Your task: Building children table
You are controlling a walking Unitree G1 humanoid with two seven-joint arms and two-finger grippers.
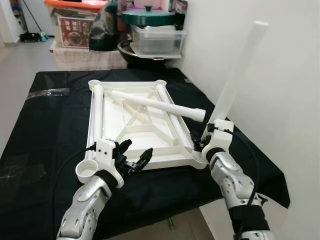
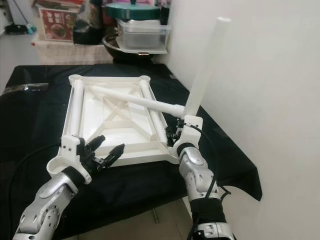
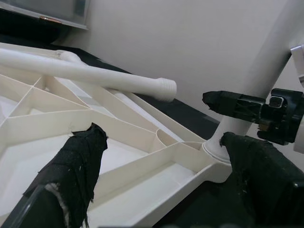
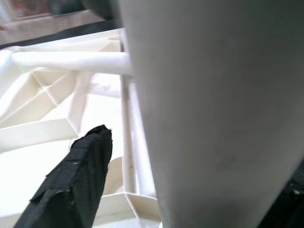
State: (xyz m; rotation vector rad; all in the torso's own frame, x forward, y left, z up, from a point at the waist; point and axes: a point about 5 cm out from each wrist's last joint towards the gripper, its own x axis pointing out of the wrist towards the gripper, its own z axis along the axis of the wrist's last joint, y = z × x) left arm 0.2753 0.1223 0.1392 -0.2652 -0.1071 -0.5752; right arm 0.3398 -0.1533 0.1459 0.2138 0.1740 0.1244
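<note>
A black cloth covered the surface [image 1: 45, 125]. On it lay the white plastic tabletop [image 1: 135, 125], ribbed underside up, with one loose tube leg [image 1: 155, 104] resting diagonally across it. The right gripper [image 1: 203, 141] had its fingers open around an upright leg [image 1: 239, 70] standing in the near right corner socket; the left wrist view showed that socket's round collar. The left gripper [image 1: 135, 154] hovered at the near edge, fingers [image 3: 78, 164] spread wide.
</note>
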